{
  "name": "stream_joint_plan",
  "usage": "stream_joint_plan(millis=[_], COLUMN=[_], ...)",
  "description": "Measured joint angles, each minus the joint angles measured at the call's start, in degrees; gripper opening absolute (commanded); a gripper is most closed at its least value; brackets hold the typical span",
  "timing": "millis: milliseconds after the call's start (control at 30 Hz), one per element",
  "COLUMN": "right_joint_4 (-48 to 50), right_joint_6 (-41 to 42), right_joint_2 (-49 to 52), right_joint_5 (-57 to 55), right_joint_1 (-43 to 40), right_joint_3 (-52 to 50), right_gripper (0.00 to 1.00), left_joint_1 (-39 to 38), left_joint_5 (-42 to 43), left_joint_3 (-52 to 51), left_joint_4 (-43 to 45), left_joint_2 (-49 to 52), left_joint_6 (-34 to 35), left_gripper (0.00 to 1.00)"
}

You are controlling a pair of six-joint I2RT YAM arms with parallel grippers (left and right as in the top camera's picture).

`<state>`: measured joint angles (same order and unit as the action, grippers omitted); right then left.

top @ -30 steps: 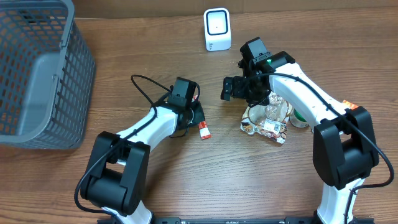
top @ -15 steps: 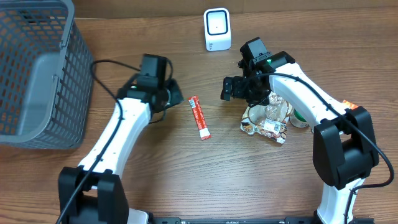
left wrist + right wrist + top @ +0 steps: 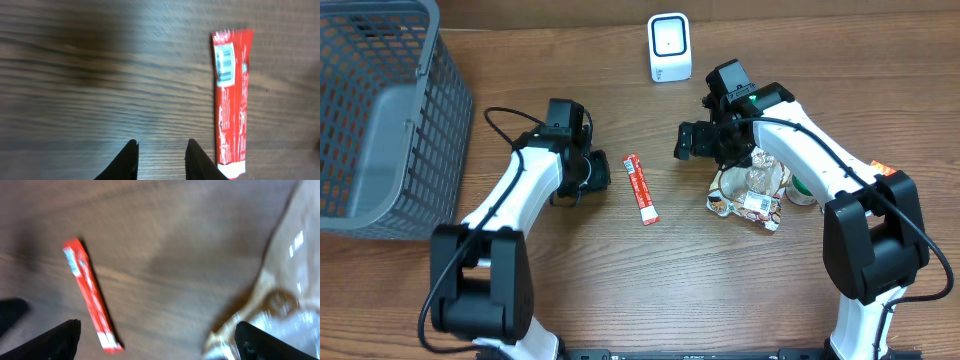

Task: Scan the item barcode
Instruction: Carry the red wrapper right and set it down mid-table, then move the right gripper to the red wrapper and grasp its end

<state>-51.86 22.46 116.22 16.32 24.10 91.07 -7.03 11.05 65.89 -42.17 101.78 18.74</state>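
Lowering again: the left gripper (image 3: 161, 146) is coming back down, jaws slightly apart and empty, beside the red sachet (image 3: 640, 188) lying barcode-up on the table (image 3: 720, 290), nowhere near the scanner (image 3: 669, 46), so probably needing a re-grab. Right gripper (image 3: 157, 330) is hanging wide open.

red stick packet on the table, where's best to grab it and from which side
Pinch the long, flat red stick packet across its narrow width near mid-length, coming straight down from above. It lies flat on the wooden table, so its edges offer little from the side, and the barcode faces up at one end, so a middle grip probably leaves it uncovered.
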Motion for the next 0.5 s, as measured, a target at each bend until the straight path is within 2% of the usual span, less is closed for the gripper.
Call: stream_joint_plan(millis=[100, 233, 500], right_joint_4=[2.6, 1.0, 2.8], right_joint_6=[0.1, 0.1, 0.2], right_joint_2=[0.0, 0.0, 0.0], right_joint_5=[0.0, 1.5, 3.5], right_joint_1=[0.0, 0.1, 5.4], right_joint_3=[0.0, 0.0, -3.3], right_gripper=[1.00, 1.00, 1.00], left_joint_1=[0.0, 0.0, 0.0], left_joint_5=[1.9, 3.5, 5.4], left_joint_3=[0.0, -0.1, 0.1], left_joint_4=[0.2, 1.2, 3.7], left_joint_2=[2.3, 4.8, 7.4], left_joint_6=[-2.3, -3.8, -4.4], left_gripper=[0.24, 0.23, 0.30])
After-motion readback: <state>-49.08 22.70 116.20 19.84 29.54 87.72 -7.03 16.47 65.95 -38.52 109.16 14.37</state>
